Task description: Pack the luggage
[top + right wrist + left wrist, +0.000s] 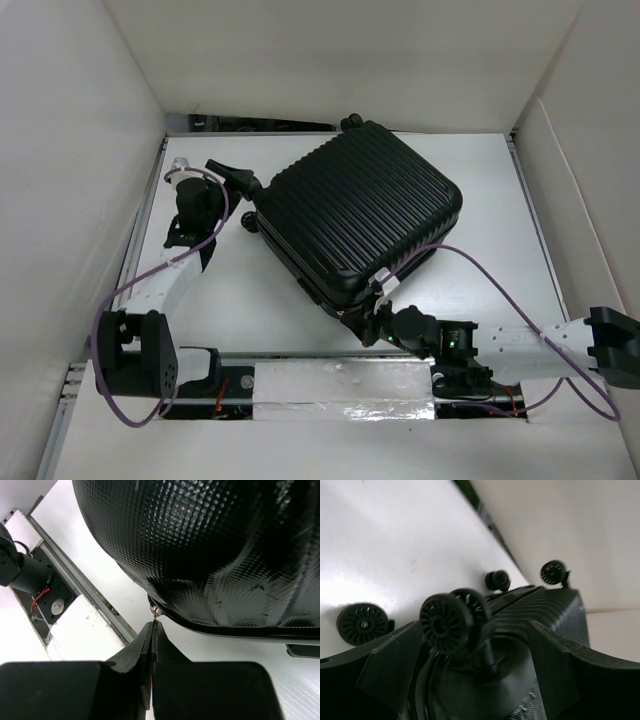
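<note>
Apparently to zip the luggage (360,215), right fingers (132,651) clamp its zipper pull (156,613) while left fingers (395,655), apart, straddle a wheel (445,622) to steady it.

place: lab cell | white board walls (80,150) (foil-taped rail (340,386))
</note>
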You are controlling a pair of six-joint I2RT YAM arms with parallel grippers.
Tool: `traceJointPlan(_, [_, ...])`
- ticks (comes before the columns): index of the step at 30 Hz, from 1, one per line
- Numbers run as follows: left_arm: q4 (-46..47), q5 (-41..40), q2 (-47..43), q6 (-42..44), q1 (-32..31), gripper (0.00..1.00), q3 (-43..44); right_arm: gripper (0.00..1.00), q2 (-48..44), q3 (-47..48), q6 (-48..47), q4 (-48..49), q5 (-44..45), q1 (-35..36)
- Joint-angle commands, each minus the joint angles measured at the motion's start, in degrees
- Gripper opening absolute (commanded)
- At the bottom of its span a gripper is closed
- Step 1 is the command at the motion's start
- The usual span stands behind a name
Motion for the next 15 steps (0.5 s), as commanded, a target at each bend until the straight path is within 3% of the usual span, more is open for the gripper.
traceJointPlan(1, [-0.87,3.86,2.31,-1.26,-0.08,0.83,0.84,0.00,-0.29,0.09,1.28,4.28,-5.17,1.92])
traceJointPlan(15, [1.76,4.91,14.53,-5.04,-2.71,0.80,10.15,0.00,2.79,2.03,1.19,4.10,-4.38,2.45])
